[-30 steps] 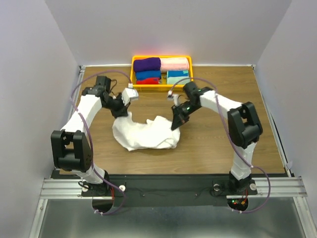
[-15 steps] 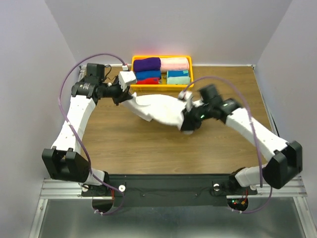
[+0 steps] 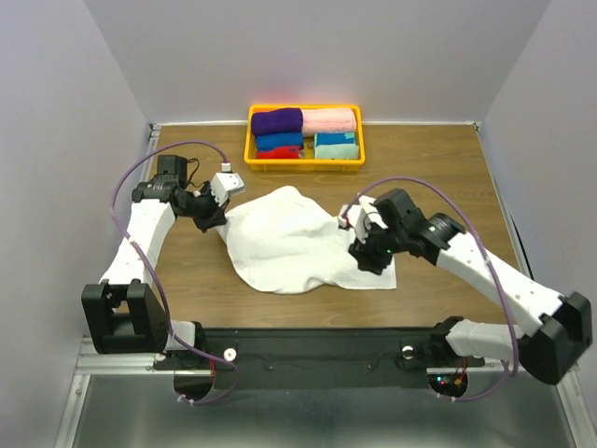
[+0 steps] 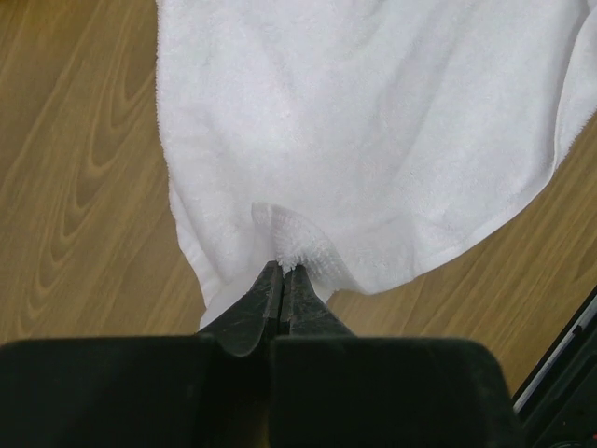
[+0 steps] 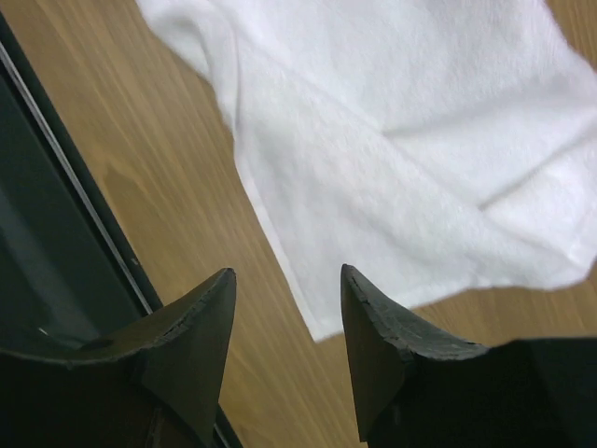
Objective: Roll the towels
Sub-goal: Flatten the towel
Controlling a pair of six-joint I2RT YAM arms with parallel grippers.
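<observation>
One white terry towel [image 3: 289, 238] is out on the brown wooden table [image 3: 448, 177]. It's spread mostly flat but a bit rumpled, on the arms' side of the yellow plastic basket [image 3: 248, 140], close to it but not touching. Its long axis runs roughly left to right and slants away from the basket as it goes right. The left end sits just in front of the basket's left corner. The squared-off corner at the right end points away from the basket, toward the table's near edge.

The left gripper [image 4: 282, 271] is at that left end, fingers pressed together with a little fold of the towel's edge pinched between the tips. The right gripper [image 5: 287, 275] is over the near-right corner with its fingers spread apart and nothing between them. The towel corner shows in the gap, and I can't tell if they touch the cloth.

The basket itself holds rolled towels [image 3: 277, 120] in purple, pink, blue, teal and red, packed side by side.
</observation>
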